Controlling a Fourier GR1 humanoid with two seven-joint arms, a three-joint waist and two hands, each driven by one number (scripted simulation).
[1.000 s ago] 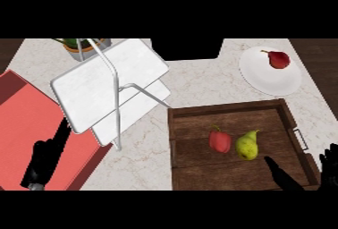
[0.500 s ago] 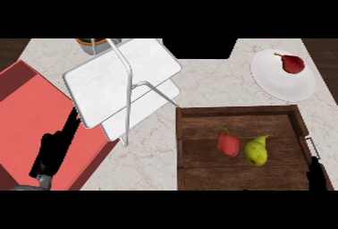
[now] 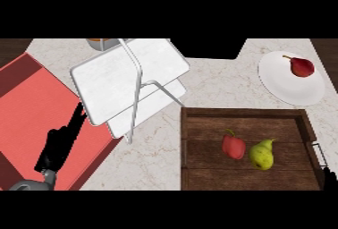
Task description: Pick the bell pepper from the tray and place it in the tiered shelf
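A red bell pepper lies in the middle of the dark wooden tray, touching or nearly touching a yellow-green pear on its right. The white tiered shelf stands to the upper left of the tray, its two shelves bare. My left hand rests over the red mat at the lower left, fingers straight and pointing up, holding nothing. Of my right hand, only a dark sliver shows past the tray's right rim, well away from the pepper.
A red mat covers the counter's left side. At the upper right, a white plate holds a dark red pear. A small grey plant pot with an orange-brown rim peeks out behind the shelf's top. Bare marble lies between shelf and tray.
The right hand has drawn back from the tray's lower right corner to the picture's edge. The left hand has stayed nearly still over the mat. Pepper and pear have not moved in the tray.
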